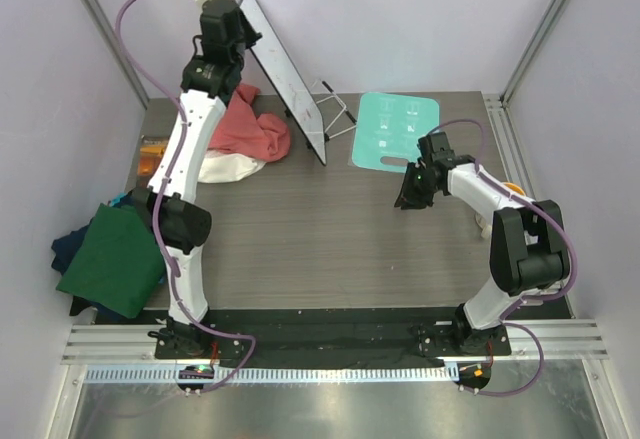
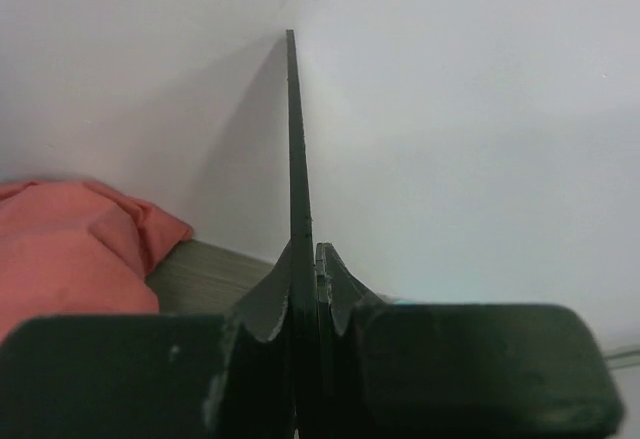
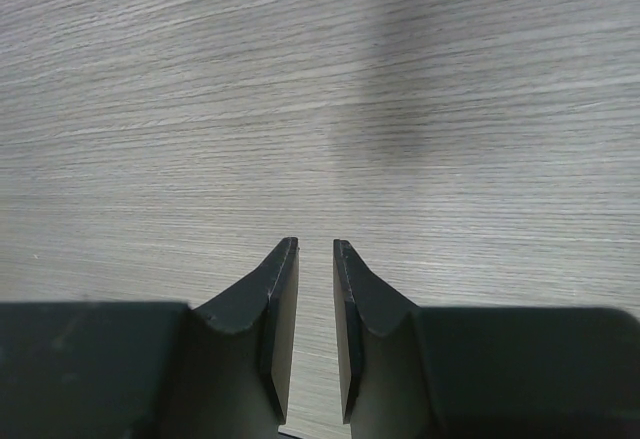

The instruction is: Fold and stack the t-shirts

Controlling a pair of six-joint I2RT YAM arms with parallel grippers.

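The left fingers (image 2: 322, 264) are clamped on the edge of a thin white board (image 1: 287, 77). They hold it high at the back of the table (image 1: 330, 239), and it rises edge-on straight out from between them in the wrist view. My guess is that the pinch sits on the rim because that is the only part thin enough to grasp. I would say the board is being tilted or shifted so the cloth beside it can be reached, though its purpose isn't plain. A wire stand (image 1: 337, 112) sits at the board's foot.

The salmon-pink t-shirt (image 1: 252, 129) lies crumpled below and to the left of those fingers, partly over a cream cloth (image 1: 228, 167). No folding has begun on it. The dark green t-shirt (image 1: 115, 259) and a navy t-shirt (image 1: 66, 247) are heaped far from the left fingers, down by that arm's base at the table's edge.

The right fingers (image 3: 336, 259) are a little apart with nothing between them. They point down close over bare wood, apparently waiting while the other arm works. The pale-teal mat (image 1: 395, 131) lies just beyond them.
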